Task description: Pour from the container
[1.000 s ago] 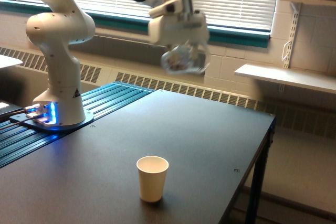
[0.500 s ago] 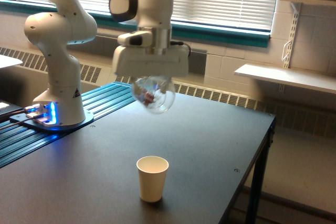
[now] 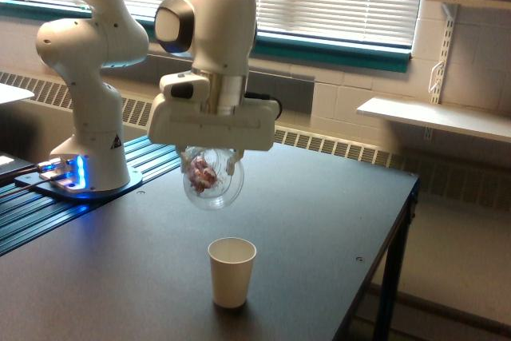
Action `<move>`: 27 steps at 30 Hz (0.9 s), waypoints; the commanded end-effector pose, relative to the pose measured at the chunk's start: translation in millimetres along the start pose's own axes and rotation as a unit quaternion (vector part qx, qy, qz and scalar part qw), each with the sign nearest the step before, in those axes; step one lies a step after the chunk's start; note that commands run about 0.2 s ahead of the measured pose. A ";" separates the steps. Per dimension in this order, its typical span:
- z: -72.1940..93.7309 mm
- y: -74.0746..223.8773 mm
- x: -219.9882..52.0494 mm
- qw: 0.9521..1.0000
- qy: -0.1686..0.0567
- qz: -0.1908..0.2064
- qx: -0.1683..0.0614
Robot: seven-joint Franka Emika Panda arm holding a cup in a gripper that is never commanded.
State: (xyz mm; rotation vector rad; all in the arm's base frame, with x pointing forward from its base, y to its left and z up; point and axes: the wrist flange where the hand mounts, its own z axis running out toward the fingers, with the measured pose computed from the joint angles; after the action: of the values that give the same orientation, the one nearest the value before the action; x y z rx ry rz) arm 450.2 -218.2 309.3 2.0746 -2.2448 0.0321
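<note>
My gripper [image 3: 210,164] is shut on the container [image 3: 213,182], a clear plastic cup hanging under the white hand with its round rim turned towards the camera. Something small, reddish and white lies inside it. The cup hangs in the air above the dark table [image 3: 319,213]. Below it and slightly to the exterior view's right stands a white paper cup [image 3: 231,271], upright and open-topped, near the table's front. The gripper's fingers are mostly hidden behind the container.
The arm's white base [image 3: 89,117] stands at the exterior view's left on a ribbed blue-lit platform [image 3: 48,209]. The table's right edge [image 3: 403,213] drops to the floor. A wall shelf [image 3: 435,117] and window blinds lie behind.
The gripper with the container has swung from the back towards the exterior view's left and forward, about level, ending above the paper cup. The paper cup has not moved.
</note>
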 end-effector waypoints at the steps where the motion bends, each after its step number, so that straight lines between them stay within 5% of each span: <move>1: 4.3 -14.1 -0.9 1.000 -0.015 -0.004 -0.018; 18: 16.2 -27.6 -16.3 0.996 -0.082 -0.001 -0.046; 27: 22.8 -24.9 -18.1 0.990 -0.137 -0.004 -0.044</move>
State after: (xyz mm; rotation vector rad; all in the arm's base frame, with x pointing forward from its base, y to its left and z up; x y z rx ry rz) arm 475.9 -204.5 286.8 2.0714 -2.3831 -0.3148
